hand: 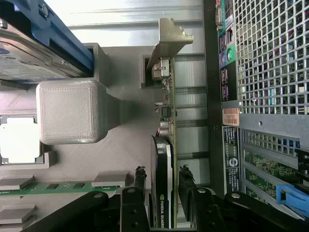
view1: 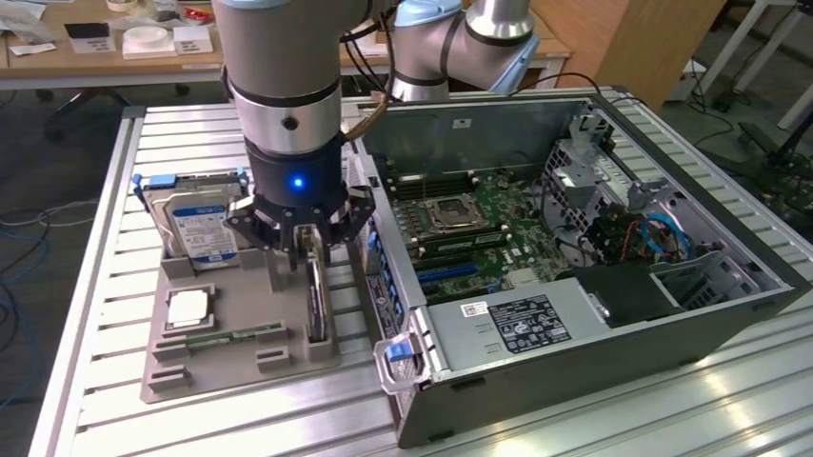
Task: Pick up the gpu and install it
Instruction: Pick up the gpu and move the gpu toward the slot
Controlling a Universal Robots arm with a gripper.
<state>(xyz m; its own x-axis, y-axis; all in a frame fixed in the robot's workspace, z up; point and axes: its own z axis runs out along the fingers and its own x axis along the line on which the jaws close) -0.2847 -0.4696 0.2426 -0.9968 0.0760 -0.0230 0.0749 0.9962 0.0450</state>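
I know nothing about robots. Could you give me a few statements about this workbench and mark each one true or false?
1. The gpu stands on edge in the grey tray. True.
2. The jaws are clamped shut and hold the gpu above the tray. False: they are open, one on each side of the card, and the card sits in the tray.
3. The computer case lies open, showing its motherboard. True.
4. The hard drive is mounted inside the case. False: it sits in the tray.

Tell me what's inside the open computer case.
A green motherboard with its processor socket, a labelled power supply and blue cables. The power supply covers whatever lies beneath it.
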